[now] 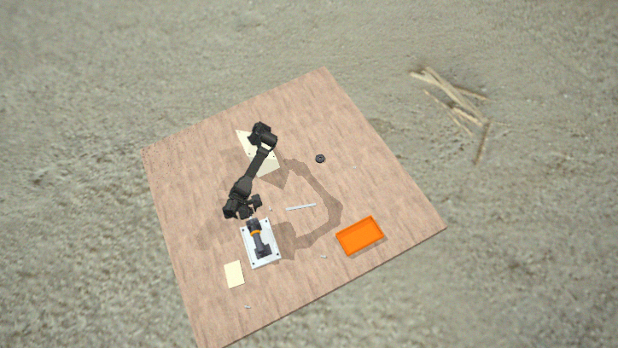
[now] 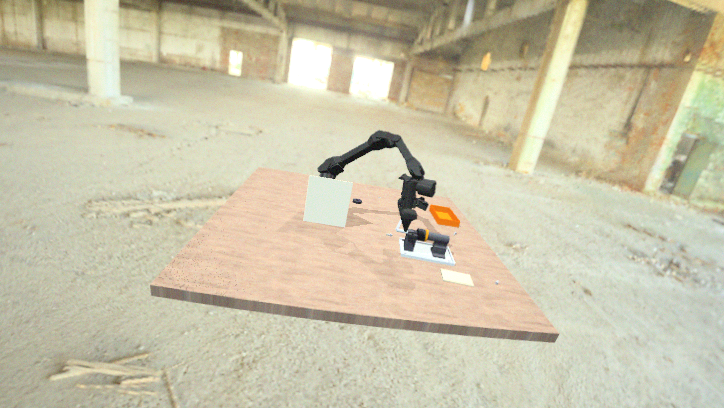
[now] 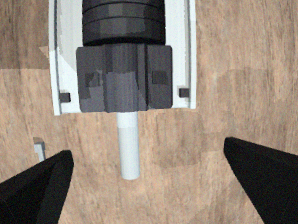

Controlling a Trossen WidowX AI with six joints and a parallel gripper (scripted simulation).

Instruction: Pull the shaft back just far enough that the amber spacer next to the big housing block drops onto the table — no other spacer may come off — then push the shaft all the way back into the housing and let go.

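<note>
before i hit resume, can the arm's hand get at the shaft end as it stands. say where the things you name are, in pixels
Probably yes: the hand (image 3: 150, 152) is open, one finger on each side of the bare shaft end (image 3: 128, 150), and the wrist view shows nothing between them and it.

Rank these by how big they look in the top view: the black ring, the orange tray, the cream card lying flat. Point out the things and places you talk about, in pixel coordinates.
1. Orange tray (image 1: 359, 235) (image 2: 452, 221)
2. Cream card (image 1: 234, 274) (image 2: 456, 277)
3. Black ring (image 1: 316, 158) (image 2: 357, 201)

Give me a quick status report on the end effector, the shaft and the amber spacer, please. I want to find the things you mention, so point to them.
End effector (image 3: 150, 152) open, nothing held. Shaft (image 3: 130, 150) protruding between the spread fingers, ungripped. Amber spacer (image 1: 254, 232) (image 2: 427, 235) on the assembly. No obstruction visible between fingers and shaft.
</note>
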